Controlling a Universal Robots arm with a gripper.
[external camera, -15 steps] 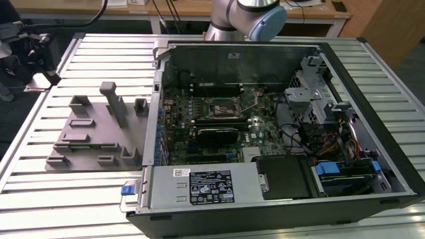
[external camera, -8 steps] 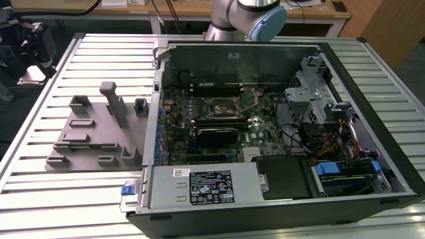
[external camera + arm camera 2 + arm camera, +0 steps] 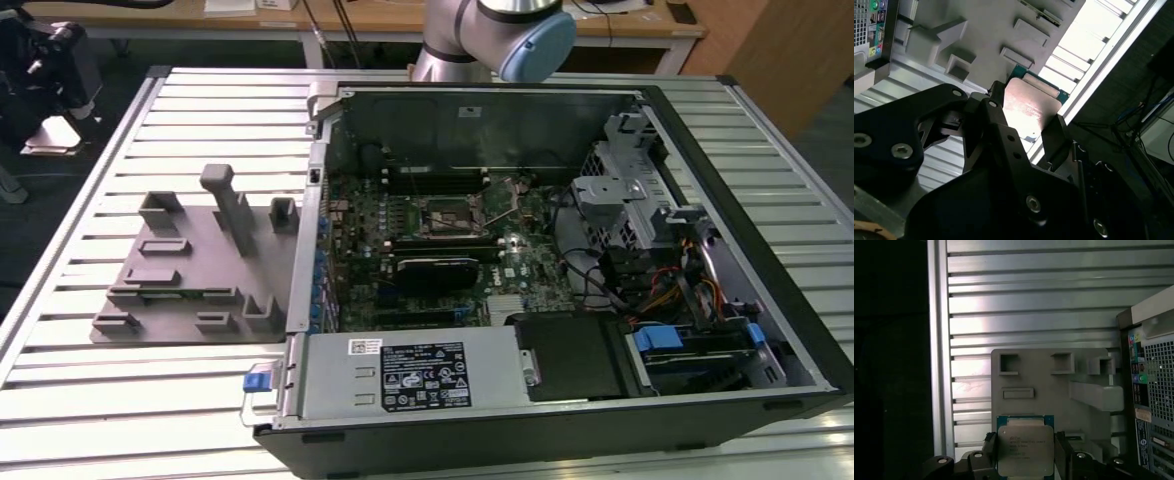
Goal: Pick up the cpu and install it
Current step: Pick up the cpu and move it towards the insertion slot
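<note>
End effector (image 3: 1025, 447) gripping cpu (image 3: 1025, 452), grey tray (image 3: 1054, 370) behind

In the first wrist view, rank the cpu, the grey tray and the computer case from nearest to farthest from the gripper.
1. The cpu, held in the gripper itself.
2. The grey tray, lying just beyond the cpu.
3. The computer case, standing past the tray's far side.

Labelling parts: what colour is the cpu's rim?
Teal-green rim on the cpu, clearest in the first wrist view.
</note>
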